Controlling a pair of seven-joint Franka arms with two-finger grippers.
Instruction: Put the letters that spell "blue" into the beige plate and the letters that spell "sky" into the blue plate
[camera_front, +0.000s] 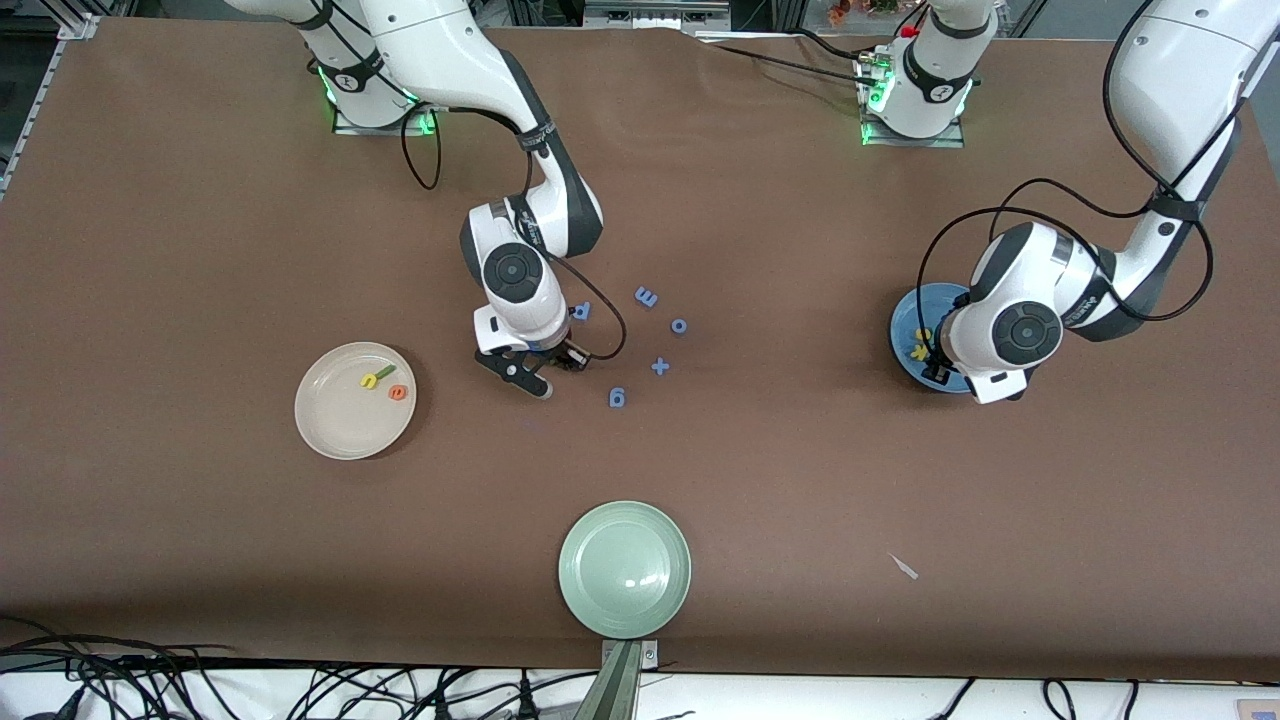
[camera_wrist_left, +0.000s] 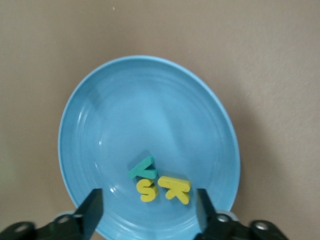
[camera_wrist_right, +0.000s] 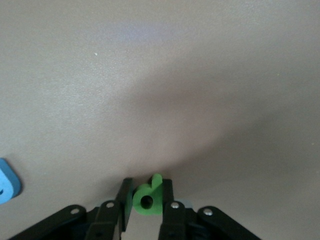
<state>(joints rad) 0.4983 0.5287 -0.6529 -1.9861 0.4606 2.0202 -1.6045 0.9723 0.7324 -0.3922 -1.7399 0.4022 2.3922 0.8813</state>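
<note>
- Left gripper (camera_wrist_left: 149, 210) hung over the blue plate (camera_wrist_left: 150, 105), fingers spread apart, nothing between them.
- Just under and between its open fingers, three letters lay in the plate: teal y (camera_wrist_left: 143, 167), yellow s (camera_wrist_left: 148, 190), yellow k (camera_wrist_left: 175, 188). The y touched the s; the k sat just beside the s.
- Blue plate (camera_front: 908, 330) sat toward the left arm's end of the table, partly hidden by the wrist in the front view.
- Right gripper (camera_wrist_right: 146, 205) was down at the tabletop, fingers clamped on the light green b (camera_wrist_right: 147, 198).
- In the front view the right gripper (camera_front: 535, 375) stood among the blue letters (camera_front: 646, 296) scattered mid-table.
- Beige plate (camera_front: 340, 425) lay well apart from the right gripper, toward the right arm's end of the table.
- It held the yellow u (camera_front: 369, 380), dark green l (camera_front: 385, 371) and orange e (camera_front: 399, 392); l touching u, e just beside.
- Pale green plate (camera_front: 625, 568) lay nearer the front camera than both grippers.
</note>
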